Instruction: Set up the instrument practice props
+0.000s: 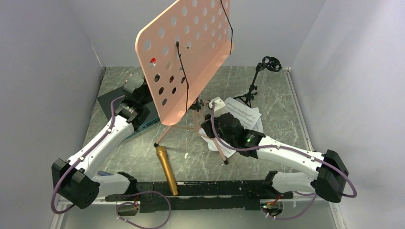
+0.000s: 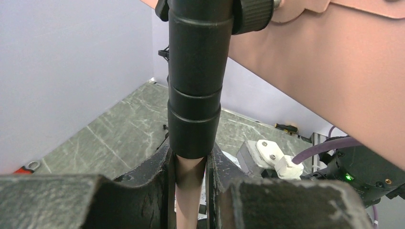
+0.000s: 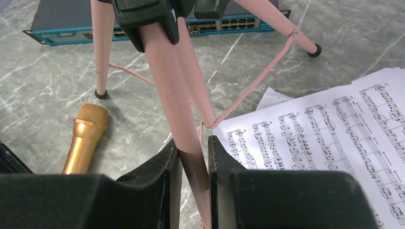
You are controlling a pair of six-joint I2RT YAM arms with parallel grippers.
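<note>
The pink perforated music stand (image 1: 184, 52) stands on its tripod legs mid-table, its desk tilted. My left gripper (image 2: 190, 179) is shut on the stand's pink post (image 2: 188, 200) just below its black collar (image 2: 195, 95). My right gripper (image 3: 191, 167) is shut on one pink tripod leg (image 3: 174, 95). The white sheet-music pages (image 3: 329, 138) lie on the table right of the stand; they also show in the top view (image 1: 246, 117). The gold microphone (image 1: 166, 169) lies flat near the front, seen also in the right wrist view (image 3: 86, 136). The small black mic stand (image 1: 255, 83) stands at the back right.
A dark flat panel with a teal edge (image 3: 143, 24) lies behind the stand at the left, also in the top view (image 1: 143, 124). Grey walls close in on three sides. A black rail (image 1: 205, 191) runs along the front edge.
</note>
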